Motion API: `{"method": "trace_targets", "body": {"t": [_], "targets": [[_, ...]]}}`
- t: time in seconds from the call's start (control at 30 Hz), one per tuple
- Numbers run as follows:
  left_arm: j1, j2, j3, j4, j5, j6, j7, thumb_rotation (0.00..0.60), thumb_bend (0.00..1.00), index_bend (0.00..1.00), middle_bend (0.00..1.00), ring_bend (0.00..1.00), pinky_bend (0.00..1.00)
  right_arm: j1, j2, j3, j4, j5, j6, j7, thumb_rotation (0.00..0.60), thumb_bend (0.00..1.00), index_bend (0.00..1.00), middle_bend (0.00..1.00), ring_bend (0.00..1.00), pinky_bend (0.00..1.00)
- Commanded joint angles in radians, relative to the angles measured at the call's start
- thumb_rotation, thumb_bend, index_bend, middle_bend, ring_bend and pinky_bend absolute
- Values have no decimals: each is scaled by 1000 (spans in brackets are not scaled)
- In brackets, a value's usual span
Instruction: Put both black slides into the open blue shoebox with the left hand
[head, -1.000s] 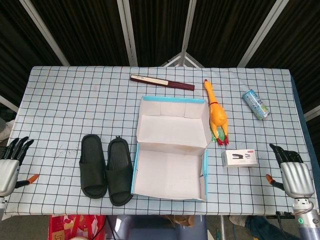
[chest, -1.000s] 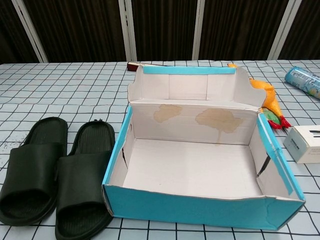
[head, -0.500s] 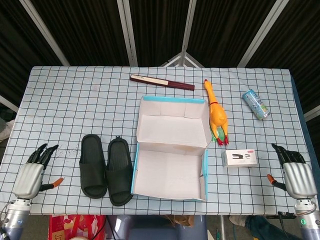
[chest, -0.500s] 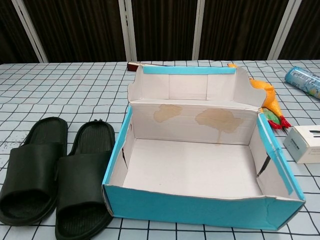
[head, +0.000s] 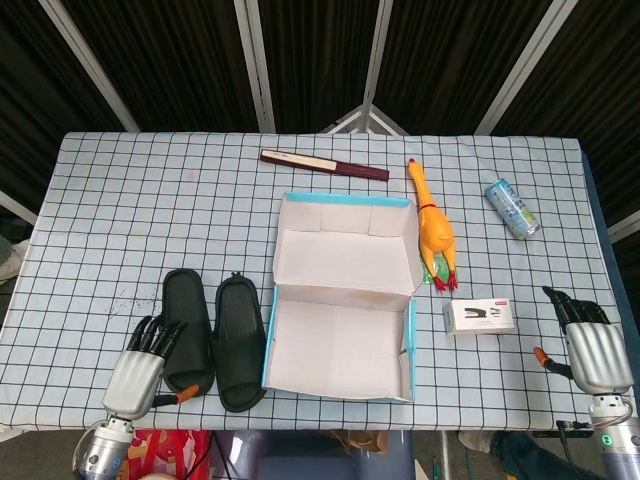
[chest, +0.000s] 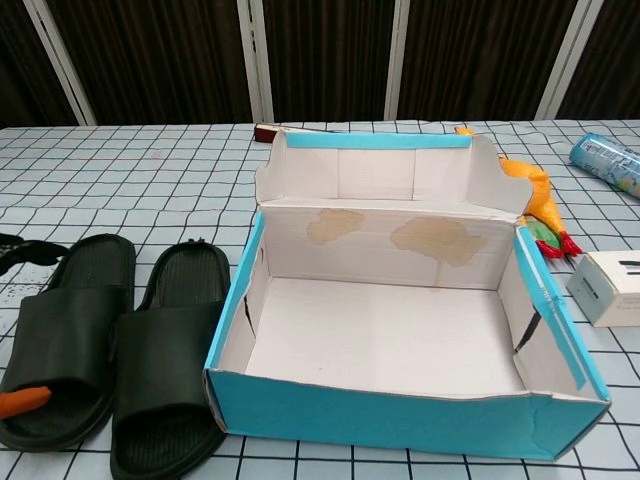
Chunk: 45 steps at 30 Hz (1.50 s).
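Looking down from the head view, the left hand (head: 140, 372), fingers spread and empty, hangs over the outer black slide (head: 187, 331); the right hand (head: 592, 348) idles, holding nothing. In the chest view both slides lie beside the blue shoebox (chest: 400, 415); a clumsy grab could shove the inner slide (chest: 167, 370) against it.

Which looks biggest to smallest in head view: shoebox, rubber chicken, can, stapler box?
1. shoebox, by far the largest.
2. rubber chicken, long and thin.
3. stapler box and can look about alike; too close to rank. All four lie on the same table, so nearness to the camera matters little.
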<state>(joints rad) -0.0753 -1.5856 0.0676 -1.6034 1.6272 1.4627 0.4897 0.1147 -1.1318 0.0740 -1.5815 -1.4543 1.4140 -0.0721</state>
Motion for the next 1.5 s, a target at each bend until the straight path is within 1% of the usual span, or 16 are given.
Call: {"method": "trace_targets", "body": {"t": [0.03,0.2,0.3,0.4,0.67,1.1,1.37,1.5], "targets": [[32,-46,8,0,-8,36,39,373,34,113,134,57,51,-1,2,0,2,-6,5,9,600,226,132,206,241,201],[64,-93,20,42,6,79,66,372,34,96,124,54,50,-1,4,-1,6,-11,8,22,600,226,132,206,241,201],[79,-111,18,77,9,103,76,373,34,90,116,41,26,0,5,-1,10,-12,6,29,600,226,132,206,241,201],[87,-125,10,106,9,117,59,371,34,85,107,31,0,0,5,-1,11,-11,5,31,600,226,132,206,241,201],[75,-196,-24,231,22,135,-17,371,34,81,101,31,0,8,2,-2,8,2,-16,14,600,226,132,206,241,201],[84,-233,-46,307,-13,139,-50,371,34,82,111,31,0,14,1,-1,8,16,-32,11,600,226,132,206,241,201],[70,-247,-59,344,-8,141,-93,377,34,79,100,8,0,16,0,-3,7,22,-39,5,600,226,132,206,241,201],[65,-254,-74,360,-26,132,-86,375,34,78,104,8,0,18,-2,-2,7,27,-45,-1,600,226,132,206,241,201]]}}
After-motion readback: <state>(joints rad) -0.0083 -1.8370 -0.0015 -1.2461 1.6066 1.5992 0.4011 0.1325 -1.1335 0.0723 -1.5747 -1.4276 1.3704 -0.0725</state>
